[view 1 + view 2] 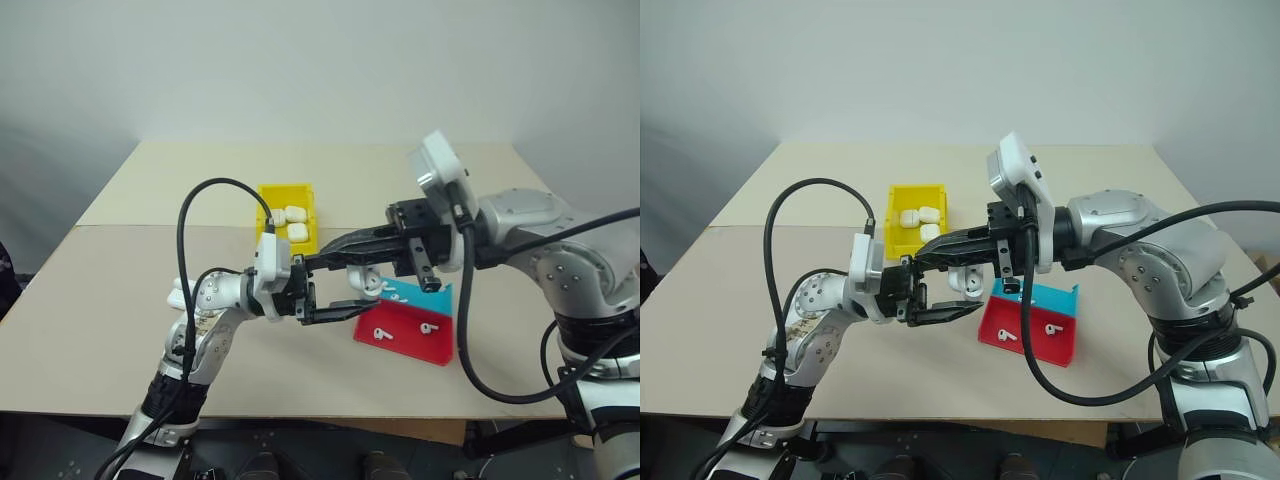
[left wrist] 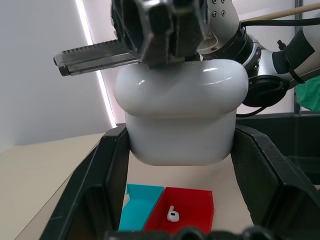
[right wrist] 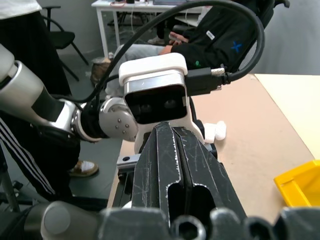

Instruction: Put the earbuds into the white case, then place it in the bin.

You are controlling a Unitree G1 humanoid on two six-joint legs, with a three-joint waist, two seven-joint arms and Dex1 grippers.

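The white case (image 2: 180, 110), lid down, sits clamped between the two black fingers of my left gripper (image 1: 362, 292), held above the table just left of the tray. My right gripper (image 1: 312, 262) reaches in from the right, level, with its fingers (image 3: 170, 165) pressed together and lying across the top of the case; I see nothing between them. Two earbuds (image 1: 383, 335) (image 1: 430, 326) lie in the red part of the tray. The yellow bin (image 1: 272, 192) stands behind the grippers with several white cases (image 1: 292, 214) inside.
The flat red and teal tray (image 1: 415, 350) lies on the table just right of the held case. The beige table (image 1: 120, 300) ends close in front. In the right wrist view a seated person (image 3: 210, 40) and a standing person (image 3: 25, 60) are beyond the table.
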